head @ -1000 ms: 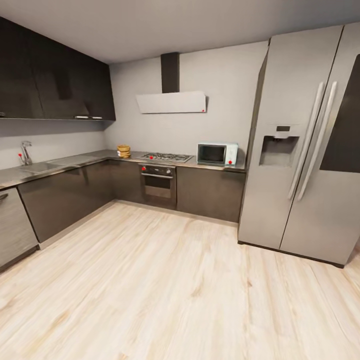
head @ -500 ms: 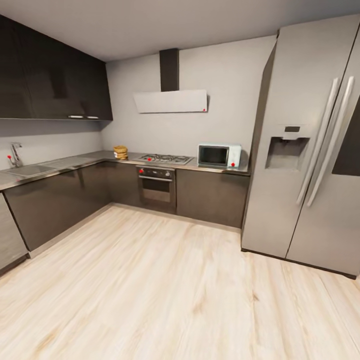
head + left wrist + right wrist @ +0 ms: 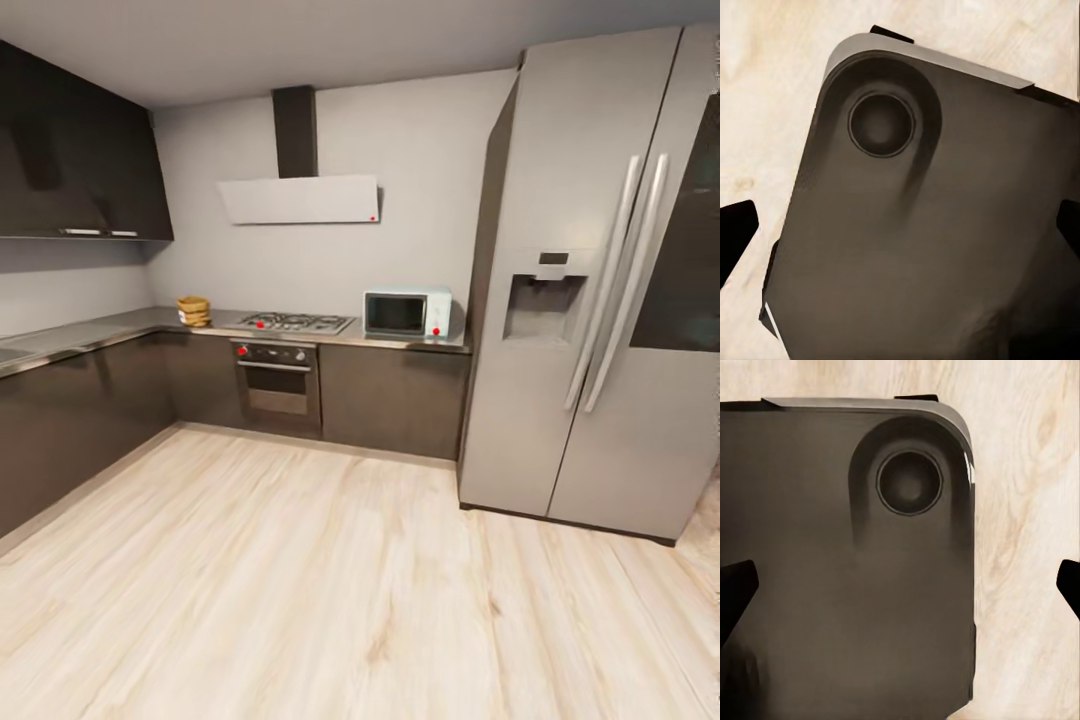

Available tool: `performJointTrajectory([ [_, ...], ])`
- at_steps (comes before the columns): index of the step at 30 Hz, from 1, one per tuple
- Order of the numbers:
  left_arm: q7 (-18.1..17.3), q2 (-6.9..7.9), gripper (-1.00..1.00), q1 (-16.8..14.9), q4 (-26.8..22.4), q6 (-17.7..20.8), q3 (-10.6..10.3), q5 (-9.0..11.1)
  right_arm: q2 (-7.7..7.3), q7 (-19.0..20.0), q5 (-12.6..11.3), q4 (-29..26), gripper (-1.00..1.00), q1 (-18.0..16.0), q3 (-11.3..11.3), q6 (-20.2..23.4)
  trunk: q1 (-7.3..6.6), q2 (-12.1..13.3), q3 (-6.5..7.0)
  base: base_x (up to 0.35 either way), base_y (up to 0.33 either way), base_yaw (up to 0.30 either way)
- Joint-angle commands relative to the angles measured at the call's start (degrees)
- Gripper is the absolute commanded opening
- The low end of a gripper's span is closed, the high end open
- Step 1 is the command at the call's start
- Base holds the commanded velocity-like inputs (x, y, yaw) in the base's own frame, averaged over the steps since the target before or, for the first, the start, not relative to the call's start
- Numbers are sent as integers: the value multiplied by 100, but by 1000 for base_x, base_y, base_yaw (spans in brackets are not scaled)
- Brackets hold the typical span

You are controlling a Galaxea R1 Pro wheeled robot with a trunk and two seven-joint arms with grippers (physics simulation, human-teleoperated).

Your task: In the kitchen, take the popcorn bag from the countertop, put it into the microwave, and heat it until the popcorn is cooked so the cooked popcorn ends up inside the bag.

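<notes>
The robot is in the approach step, out on the pale wood floor (image 3: 330,590) with nothing grasped and the kitchen run at about 12 o'clock. The popcorn bag (image 3: 193,310) sits on the grey tabletop (image 3: 120,325) near the corner, at roughly 11 o'clock in the head view, just beside the gas hob (image 3: 295,322) on the hob's 9 o'clock side. It is too small here to make out the popcorn in it. The microwave (image 3: 407,313) stands on the same tabletop at the hob's 3 o'clock side, close to the tall steel fridge (image 3: 590,290), its dark door shut. The oven (image 3: 276,385) sits under the hob, and the extractor hood (image 3: 300,198) hangs above it.

In each wrist view a dark fingertip shows at each side edge, wide apart, over the robot's own dark base: the left end effector (image 3: 900,232) and the right end effector (image 3: 900,592) both look spread open and empty.

The next move, as I judge it, calls for driving toward 11 o'clock until the bag is within reach of 1 arm, then raising that arm to tabletop height. The microwave door must be opened before the bag goes in.
</notes>
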Motion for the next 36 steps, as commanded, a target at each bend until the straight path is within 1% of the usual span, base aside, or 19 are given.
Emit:
performJointTrajectory([
  [1,4,-1,100,-1,1,-16,-15,32,0,2,-28,14,100,-5,3,-36,4,-2,-4,328,120,-245],
  [18,4,-1,100,-1,1,-16,-15,32,0,2,-28,14,100,-5,3,-36,4,-2,-4,328,120,-241],
  [36,4,-1,100,-1,1,-28,-15,32,0,8,-11,14,100,-5,12,-36,4,-2,-4,328,121,-12],
])
